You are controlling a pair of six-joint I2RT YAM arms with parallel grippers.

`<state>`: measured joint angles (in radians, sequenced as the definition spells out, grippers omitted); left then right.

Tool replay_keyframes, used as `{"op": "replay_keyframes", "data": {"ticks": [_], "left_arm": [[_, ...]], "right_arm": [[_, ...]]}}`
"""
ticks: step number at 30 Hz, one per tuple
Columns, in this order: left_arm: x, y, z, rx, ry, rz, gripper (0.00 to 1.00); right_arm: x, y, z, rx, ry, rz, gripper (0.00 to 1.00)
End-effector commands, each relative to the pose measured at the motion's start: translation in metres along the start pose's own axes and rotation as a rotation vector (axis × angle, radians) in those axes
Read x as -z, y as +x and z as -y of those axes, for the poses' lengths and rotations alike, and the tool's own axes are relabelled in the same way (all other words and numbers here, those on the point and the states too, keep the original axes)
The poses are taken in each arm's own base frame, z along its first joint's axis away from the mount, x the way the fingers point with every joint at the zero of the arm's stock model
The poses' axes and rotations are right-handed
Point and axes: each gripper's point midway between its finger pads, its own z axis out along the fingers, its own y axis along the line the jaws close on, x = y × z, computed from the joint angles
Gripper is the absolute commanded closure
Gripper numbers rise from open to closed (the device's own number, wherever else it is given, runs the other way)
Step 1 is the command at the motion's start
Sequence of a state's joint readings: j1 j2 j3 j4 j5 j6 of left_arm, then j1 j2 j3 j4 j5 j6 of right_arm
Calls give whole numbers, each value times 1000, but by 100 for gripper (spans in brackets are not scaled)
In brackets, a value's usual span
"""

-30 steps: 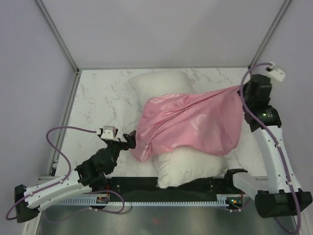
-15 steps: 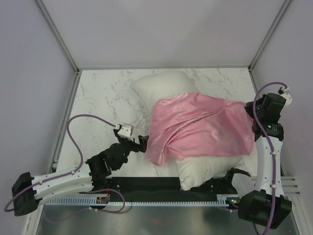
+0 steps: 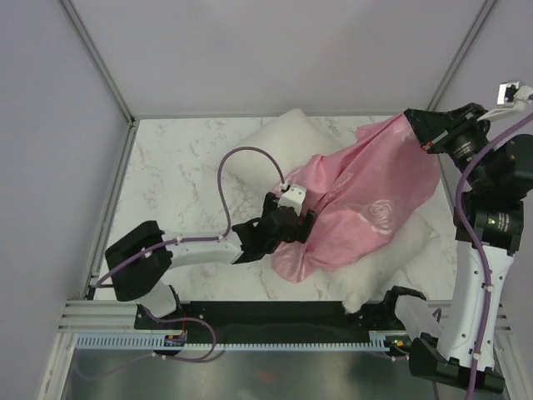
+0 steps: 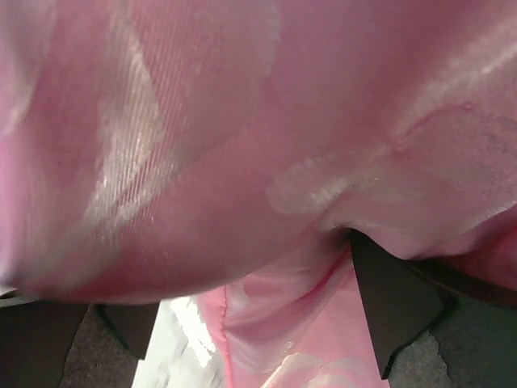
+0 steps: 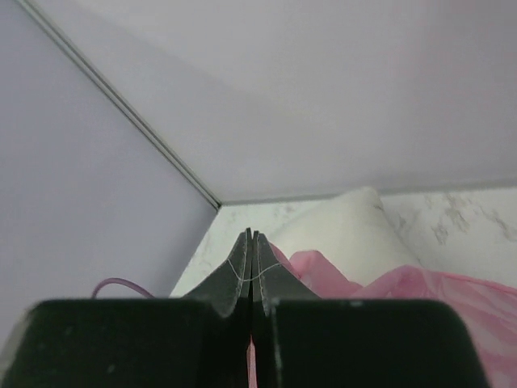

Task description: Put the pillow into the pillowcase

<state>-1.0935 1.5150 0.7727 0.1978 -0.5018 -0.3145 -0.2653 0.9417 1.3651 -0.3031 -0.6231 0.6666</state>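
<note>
Above the pillow (image 3: 275, 143), the right claw (image 3: 415, 125) pinches a corner of the limp, probably slippery pillowcase (image 3: 375, 196) while the left claw (image 3: 301, 230) gapes at its lower edge, likely the surer hold.

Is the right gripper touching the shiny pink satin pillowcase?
Touching. The top view shows the right gripper pinching a raised corner of the pillowcase; its wrist view shows pink between the shut jaws.

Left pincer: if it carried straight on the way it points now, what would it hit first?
The pillowcase. Its pink satin fills the left wrist view directly ahead of the open left pincer, with folds between its fingers. The pillow may lie behind it, but depth is unclear.
</note>
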Motion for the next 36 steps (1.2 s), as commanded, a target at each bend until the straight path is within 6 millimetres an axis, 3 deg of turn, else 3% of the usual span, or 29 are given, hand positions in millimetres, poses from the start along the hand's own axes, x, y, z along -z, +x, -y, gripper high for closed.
{"op": "replay_keyframes", "data": {"ticks": [1,2,3,4,5,6,7,8,9,10,11,12,14,15,16,17,18,19,20,21,22,23,24,25,26,27,28,31,36], "left_arm": [[-28,-39,-1,19,-133,61,0],[-37,-54,2,19,-127,93,0],[-46,-90,10,63,-107,152,0],[-64,-105,-3,101,-126,167,0],[-93,-99,7,129,-69,129,0],[-117,-156,0,207,-45,214,0],[-138,-178,3,228,-11,230,0],[-187,-107,-7,156,-84,-8,0],[-183,-226,-8,228,-87,171,0],[-180,-243,-13,224,-135,160,0],[-159,-278,-21,210,-207,223,0],[-141,-290,-3,172,-198,263,0],[-84,-314,3,55,-205,403,0],[-56,-311,21,28,-171,436,0],[-38,-305,19,29,-170,451,0],[-38,-261,11,-21,-198,371,0],[7,-283,0,15,-180,429,0],[20,-277,-9,14,-182,428,0],[26,-248,-21,-14,-191,385,0],[66,-261,-37,24,-181,442,0],[84,-249,-51,332,-200,464,0],[87,-182,-87,251,-364,320,0],[99,-173,-94,277,-355,325,0],[133,-183,-105,360,-307,398,0],[134,-164,-103,348,-259,376,0],[145,-166,-101,354,-207,401,0],[162,-181,-101,350,-147,476,0],[155,-175,-62,169,68,452,0],[135,-189,0,-34,309,407,0]], "right_arm": [[11,-50,-65,47,-183,125,100],[10,-59,-72,23,-210,147,100],[7,-63,-74,11,-222,154,100],[-2,-69,-70,-2,-230,162,100],[-6,-71,-67,-18,-227,167,100],[-16,-70,-57,-68,-211,155,100],[-19,-73,-58,-66,-227,163,100],[-20,-72,-59,-72,-238,159,100],[-22,-72,-60,-71,-246,151,100],[-20,-73,-63,-59,-251,154,100],[-18,-74,-65,-40,-254,155,100],[-11,-78,-73,18,-258,170,100],[-6,-74,-75,34,-251,154,100],[-3,-71,-78,38,-261,148,100],[-1,-66,-83,22,-290,119,100],[1,-61,-87,4,-312,100,100],[4,-53,-90,-16,-346,89,100],[11,-50,-105,-21,-414,80,100],[15,-46,-110,-25,-436,71,100],[21,-41,-116,-17,-454,62,100],[25,-36,-121,-22,-471,42,100],[30,-31,-126,-12,-488,26,100],[39,-28,-133,-6,-501,23,100],[44,-25,-136,-9,-506,14,100],[49,-21,-139,-1,-516,0,100],[55,-18,-143,5,-521,-7,100],[59,-16,-145,10,-523,-14,100],[65,-9,-145,4,-501,-41,100],[79,0,-149,-5,-495,-51,100]]}}
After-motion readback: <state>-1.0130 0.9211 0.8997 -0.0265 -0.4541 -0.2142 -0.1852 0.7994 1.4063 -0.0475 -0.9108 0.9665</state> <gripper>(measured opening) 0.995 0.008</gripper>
